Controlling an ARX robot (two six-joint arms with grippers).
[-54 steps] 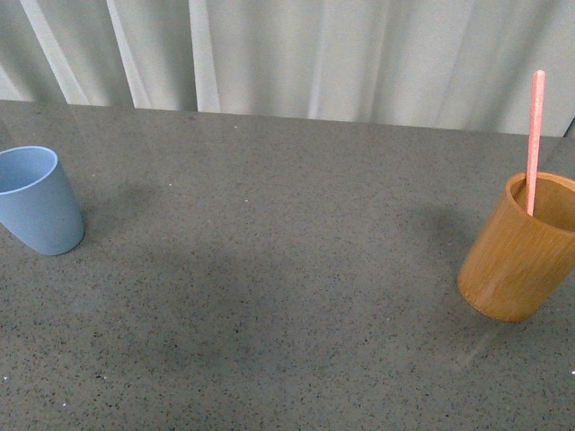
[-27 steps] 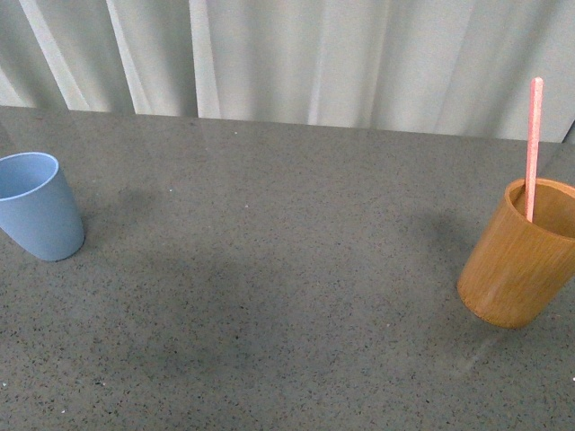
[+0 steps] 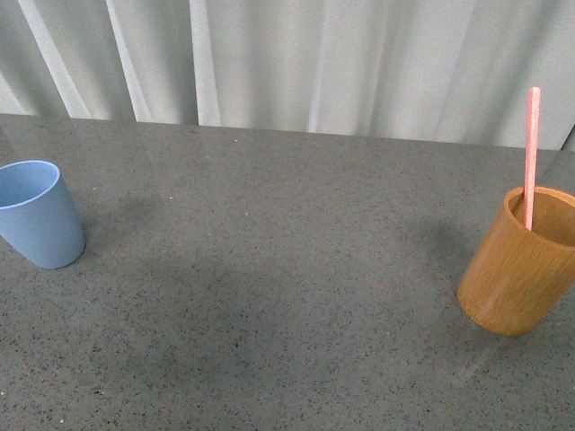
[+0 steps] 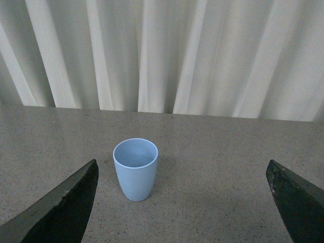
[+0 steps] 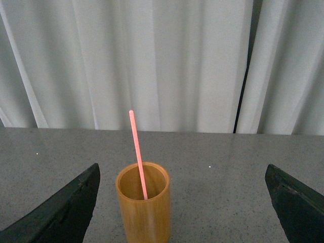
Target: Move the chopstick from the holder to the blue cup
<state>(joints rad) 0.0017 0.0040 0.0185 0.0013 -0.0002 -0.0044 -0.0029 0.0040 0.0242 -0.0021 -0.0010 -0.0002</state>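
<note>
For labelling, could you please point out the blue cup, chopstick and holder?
blue cup (image 3: 45, 229): front view, outer wall.
chopstick (image 3: 532, 153): front view, mid shaft.
holder (image 3: 510, 277): front view, outer wall.

There is one blue cup (image 3: 38, 215), one round wooden holder (image 3: 521, 269), one pink chopstick (image 3: 531, 153), and one grey speckled table (image 3: 287, 269) carrying them.
</note>
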